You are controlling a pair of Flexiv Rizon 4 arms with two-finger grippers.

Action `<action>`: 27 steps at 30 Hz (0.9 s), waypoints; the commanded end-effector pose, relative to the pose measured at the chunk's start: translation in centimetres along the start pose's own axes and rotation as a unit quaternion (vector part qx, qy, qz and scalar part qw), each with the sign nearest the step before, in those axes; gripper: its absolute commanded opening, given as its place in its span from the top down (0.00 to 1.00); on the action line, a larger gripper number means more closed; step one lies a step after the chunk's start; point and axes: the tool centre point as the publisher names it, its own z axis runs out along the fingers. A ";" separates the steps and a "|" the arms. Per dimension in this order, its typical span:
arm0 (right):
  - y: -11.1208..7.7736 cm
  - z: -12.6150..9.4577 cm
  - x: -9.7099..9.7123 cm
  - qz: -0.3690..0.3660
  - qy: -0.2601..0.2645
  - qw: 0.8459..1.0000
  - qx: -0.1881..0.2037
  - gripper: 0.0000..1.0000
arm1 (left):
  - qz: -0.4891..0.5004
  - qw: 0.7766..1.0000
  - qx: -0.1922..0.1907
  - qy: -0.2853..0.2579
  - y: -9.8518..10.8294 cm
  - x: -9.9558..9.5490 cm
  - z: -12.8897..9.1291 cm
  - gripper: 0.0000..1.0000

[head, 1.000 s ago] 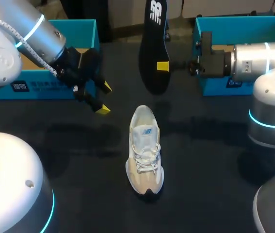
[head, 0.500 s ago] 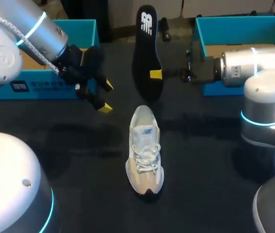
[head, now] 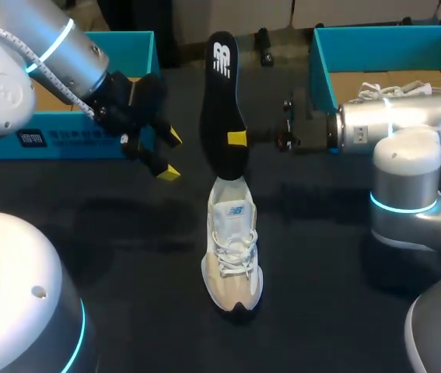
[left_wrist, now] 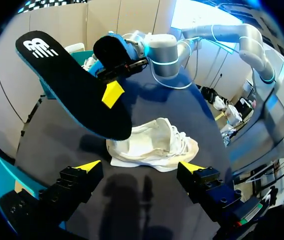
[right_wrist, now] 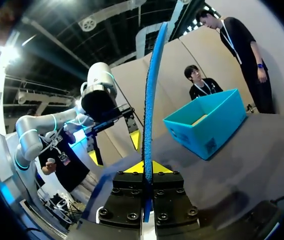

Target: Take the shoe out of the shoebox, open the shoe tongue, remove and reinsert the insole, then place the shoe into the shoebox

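R gripper [head: 237, 138] [right_wrist: 147, 167] is clamped narrow on the insole [head: 222, 109] [right_wrist: 150, 100], one finger on each face, gripping approx. a third of the way up from its lower end. In the R wrist view the insole shows edge-on, a thin blue strip rising straight out from betw. the fingers. In the head view it's black w/ a white logo at the 12 o'clock end, held off the table and leaning slightly. Its 6 o'clock end overlaps the heel of the shoe [head: 233, 249]; can't tell if they touch. L gripper [head: 169, 155] [left_wrist: 140, 166] has its fingers spread wide w/ nothing betw. them, hanging above the table at approx. 10 o'clock from the shoe, well apart from it. In the L wrist view the shoe [left_wrist: 152, 145] lies just ahead of those open fingers, w/ the insole [left_wrist: 66, 82] slanting over its far side. The shoe is white/beige, upright on its sole mid-table [head: 127, 256], toe at 6 o'clock, heel at 12, laces loose. L shoebox [head: 138, 43] [right_wrist: 209, 132] is teal, at 10 o'clock behind the L arm. R shoebox [head: 376, 35] is at 2 o'clock, w/ sth white inside it.
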 end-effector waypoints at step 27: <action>-4.1 0.9 0.8 -0.011 -0.037 0.999 -0.013 1.00 | 0.000 1.000 -0.001 -0.001 0.1 0.1 -0.1 0.00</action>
